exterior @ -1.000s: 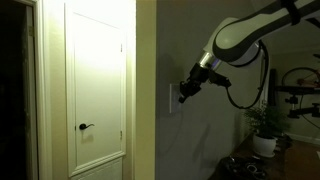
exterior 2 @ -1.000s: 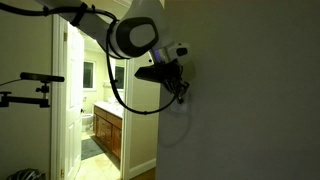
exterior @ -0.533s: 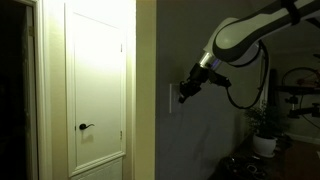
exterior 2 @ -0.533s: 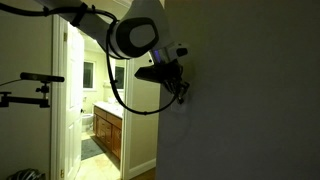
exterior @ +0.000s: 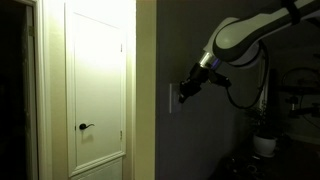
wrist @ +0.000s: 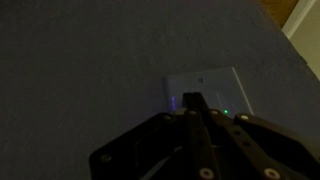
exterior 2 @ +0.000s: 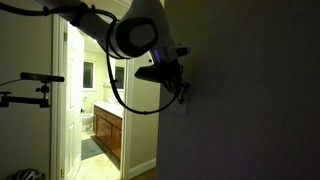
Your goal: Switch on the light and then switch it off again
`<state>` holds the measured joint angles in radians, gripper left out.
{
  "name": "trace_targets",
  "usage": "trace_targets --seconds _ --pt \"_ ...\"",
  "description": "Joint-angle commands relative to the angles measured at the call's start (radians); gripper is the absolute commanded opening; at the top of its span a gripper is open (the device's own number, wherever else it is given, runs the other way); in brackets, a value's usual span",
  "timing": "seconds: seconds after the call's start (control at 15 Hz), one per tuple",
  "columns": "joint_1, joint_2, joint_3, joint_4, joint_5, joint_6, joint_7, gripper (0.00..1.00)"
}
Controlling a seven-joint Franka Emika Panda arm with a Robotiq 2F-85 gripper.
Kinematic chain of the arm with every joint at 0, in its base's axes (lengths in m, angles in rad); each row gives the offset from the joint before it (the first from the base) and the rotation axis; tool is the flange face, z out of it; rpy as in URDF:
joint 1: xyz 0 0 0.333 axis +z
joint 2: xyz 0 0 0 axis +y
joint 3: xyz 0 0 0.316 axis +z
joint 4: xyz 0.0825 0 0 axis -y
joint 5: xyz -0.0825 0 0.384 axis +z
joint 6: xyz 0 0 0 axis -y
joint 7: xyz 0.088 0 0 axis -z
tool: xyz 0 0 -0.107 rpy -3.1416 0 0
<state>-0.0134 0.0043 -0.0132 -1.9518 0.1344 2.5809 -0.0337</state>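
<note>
Dark grey wall (exterior: 200, 140), filling the right half of both exterior views. At its 9 o'clock in an exterior view, a brightly lit white panelled door (exterior: 95, 85), with a black lever handle (exterior: 85, 127) low at 7 o'clock on the leaf.

Next in size, the white robot arm (exterior: 250, 30). Enters from 2 o'clock, bends at a bulky joint, then slopes down toward 8 o'clock, wrist aimed at the wall.

At its end, the black gripper (exterior: 185, 92), pressed together into one narrow tip and pinching nothing.

Smaller again, the light switch (wrist: 210, 90), a pale rectangular wall plate. Sits at 12 to 1 o'clock of the fingertips in the wrist view, with the tip lying over its lower left part. Touching or a hair apart, cannot tell. Shows in an exterior view just at 8 o'clock of the gripper, near the wall's edge by the door.

Smallest, a green dot (wrist: 226, 112) glowing at 5 o'clock on the plate.
</note>
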Motion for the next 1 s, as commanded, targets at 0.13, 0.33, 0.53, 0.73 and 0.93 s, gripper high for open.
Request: trace_targets --seconds 0.13,0.33,0.53,0.73,0.93 --pt "0.001 -0.053 0.002 -0.051 0.02 -0.031 -0.052 0.03" --pt "0.005 -0.089 0.004 -0.072 0.041 -0.127 -0.108 0.3" --pt "0.005 -0.13 0.0 -0.071 0.032 -0.268 -0.151 0.39" --pt "0.002 -0.166 -0.005 -0.051 -0.011 -0.452 -0.148 0.57" --pt "-0.001 -0.187 -0.007 -0.037 -0.054 -0.598 -0.134 0.77"
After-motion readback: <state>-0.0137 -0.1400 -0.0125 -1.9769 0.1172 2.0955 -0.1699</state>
